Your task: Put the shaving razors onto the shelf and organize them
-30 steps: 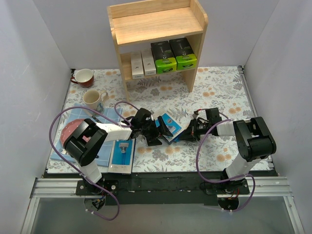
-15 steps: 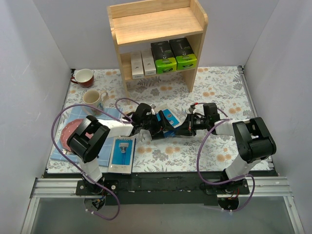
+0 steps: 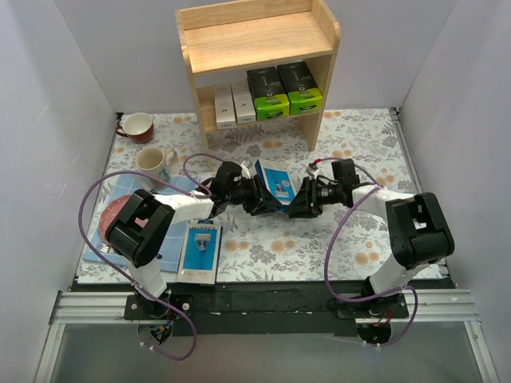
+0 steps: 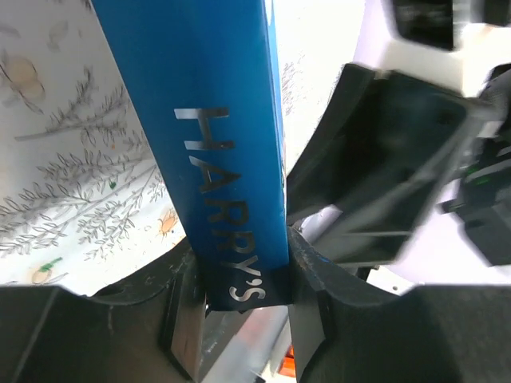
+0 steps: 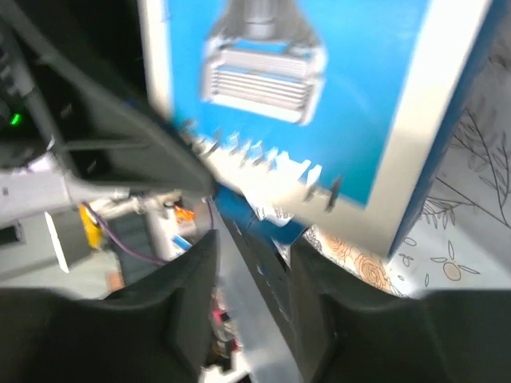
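The wooden shelf (image 3: pixel 257 41) stands at the back; its lower tier holds two white boxes (image 3: pixel 234 104) and two black boxes with green ends (image 3: pixel 285 90). A blue razor pack (image 3: pixel 277 180) is held up off the flowered cloth between the two arms. My left gripper (image 3: pixel 259 197) is shut on its lower end; in the left wrist view the pads (image 4: pixel 307 275) press both faces of the pack (image 4: pixel 215 120). My right gripper (image 3: pixel 297 203) stands open beside it, with the pack (image 5: pixel 319 80) beyond its spread fingers (image 5: pixel 319 303). A second blue pack (image 3: pixel 200 249) lies flat at the near left.
A red cup (image 3: pixel 137 126) and a white mug (image 3: pixel 153 162) stand at the left. A pink plate (image 3: pixel 118 211) rests on a blue mat (image 3: pixel 172 231) near the left edge. Grey walls close in both sides.
My left gripper closed on the blue pack while the right gripper let go and opened. The pack and both grippers moved away from the near edge, toward the shelf.
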Controlling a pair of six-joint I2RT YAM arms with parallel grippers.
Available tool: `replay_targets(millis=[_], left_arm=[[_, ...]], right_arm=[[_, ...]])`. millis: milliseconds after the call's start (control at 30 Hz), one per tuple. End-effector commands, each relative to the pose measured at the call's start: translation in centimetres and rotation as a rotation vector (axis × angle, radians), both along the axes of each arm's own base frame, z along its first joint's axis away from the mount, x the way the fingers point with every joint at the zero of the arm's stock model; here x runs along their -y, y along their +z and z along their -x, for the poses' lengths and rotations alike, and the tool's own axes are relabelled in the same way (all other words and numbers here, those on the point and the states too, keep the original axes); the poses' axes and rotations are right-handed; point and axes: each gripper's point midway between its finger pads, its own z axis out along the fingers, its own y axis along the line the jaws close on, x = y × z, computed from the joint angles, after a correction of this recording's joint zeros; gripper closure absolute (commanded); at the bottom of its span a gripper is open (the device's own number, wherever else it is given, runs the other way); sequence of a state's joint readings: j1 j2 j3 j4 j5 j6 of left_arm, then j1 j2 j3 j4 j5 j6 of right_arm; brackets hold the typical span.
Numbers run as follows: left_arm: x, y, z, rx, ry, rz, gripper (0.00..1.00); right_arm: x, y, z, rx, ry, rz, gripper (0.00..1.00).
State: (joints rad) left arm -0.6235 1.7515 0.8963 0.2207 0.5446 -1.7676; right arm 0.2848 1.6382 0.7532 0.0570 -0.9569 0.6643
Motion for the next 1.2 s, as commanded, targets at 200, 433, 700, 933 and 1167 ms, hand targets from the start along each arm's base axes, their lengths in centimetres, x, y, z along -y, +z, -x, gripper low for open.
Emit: replay_targets(millis=[200, 433, 700, 933, 1167], left_arm=[[-1.8, 8.5, 2.6, 0.328, -0.169, 0.161, 0.98], [-3.3, 14.4, 6.6, 0.516, -0.355, 0.226, 1.00], [-6.5, 26.7, 4.4, 0.758, -0.340, 0.241, 1.00], [-12.0, 32.7, -2.4, 0.667, -0.235, 0.338, 1.00], [-13.5, 36.4, -8.9, 0.701, -0.131, 0.343, 1.00]], right_arm=[[9.2, 6.8, -2.8, 0.289, 0.096, 0.138, 0.43], [13.7, 6.0, -5.2, 0.364, 0.007, 0.303, 0.43], [14.7, 5.9, -6.3, 0.440, 0.000, 0.377, 0.42], [13.1, 8.4, -6.7, 0.523, 0.015, 0.320, 0.42], [8.3, 12.3, -5.6, 0.688, 0.155, 0.285, 0.42]])
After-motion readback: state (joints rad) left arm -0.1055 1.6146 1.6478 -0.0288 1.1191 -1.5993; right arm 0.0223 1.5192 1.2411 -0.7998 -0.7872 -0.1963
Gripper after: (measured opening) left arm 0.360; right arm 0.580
